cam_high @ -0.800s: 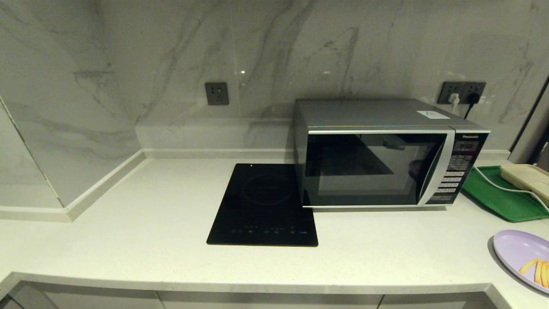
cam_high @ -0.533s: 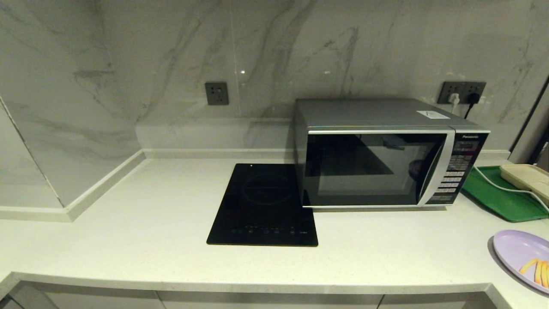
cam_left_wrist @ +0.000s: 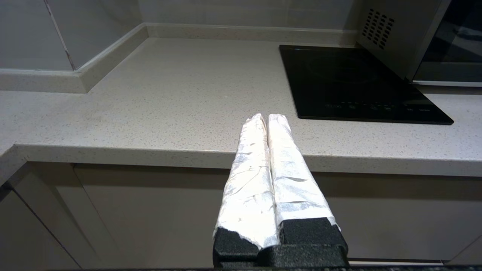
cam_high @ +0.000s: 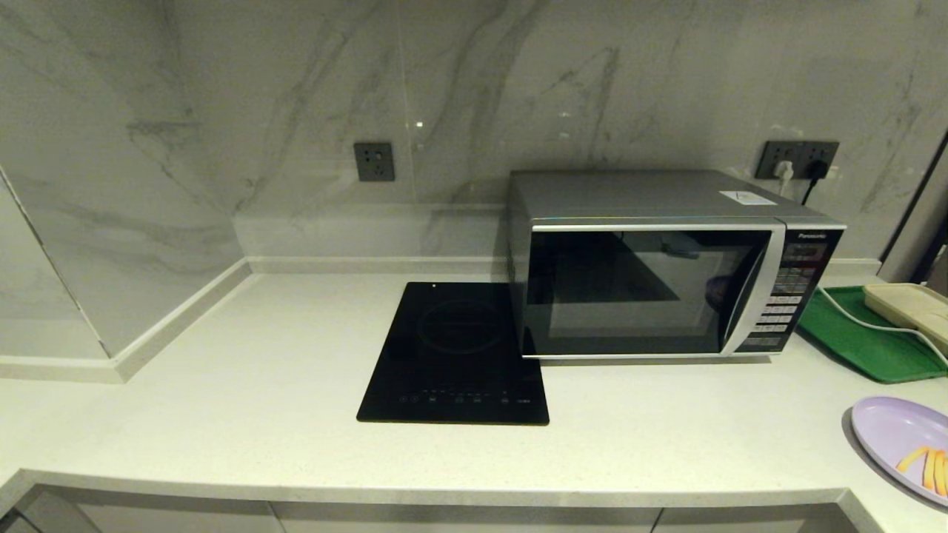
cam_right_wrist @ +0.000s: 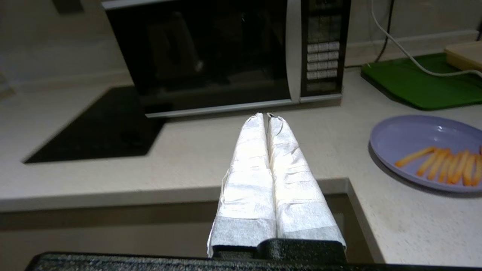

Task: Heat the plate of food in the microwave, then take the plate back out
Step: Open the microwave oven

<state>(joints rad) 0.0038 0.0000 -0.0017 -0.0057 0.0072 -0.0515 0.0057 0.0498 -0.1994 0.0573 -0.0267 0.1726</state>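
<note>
The microwave (cam_high: 655,266) sits on the counter (cam_high: 259,414) with its dark door closed. The plate of food (cam_high: 903,444) rests on the counter near the right edge, apart from the microwave. The left pincer (cam_left_wrist: 267,117) hangs in front of the counter edge, pressed together. The right pincer (cam_right_wrist: 266,116) points at the microwave, also pressed together, holding nothing.

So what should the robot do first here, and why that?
Probably bring the right gripper up to the microwave door to open it. The door is shut, the plate sits untouched on the counter to the right, and both grippers, the left gripper too, are shut, empty and back at the counter's front edge.
</note>
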